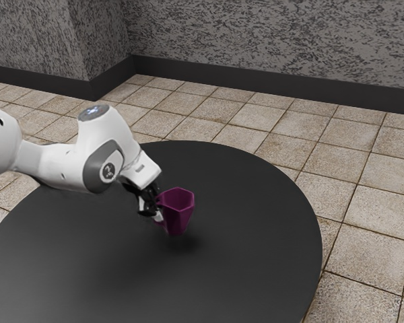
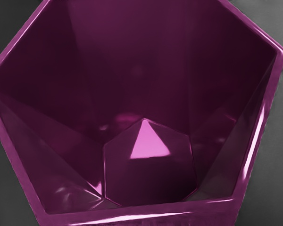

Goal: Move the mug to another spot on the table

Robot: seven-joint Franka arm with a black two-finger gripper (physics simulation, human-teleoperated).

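The tool grips the purple mug by its handle. The mug hangs tilted just above the black bench, at the tool's three o'clock in the exterior view. The lift looks done; carrying it elsewhere and setting it down are left.

No readable text, no labels, brands or numbers on mug, table; a brand logo on the arm
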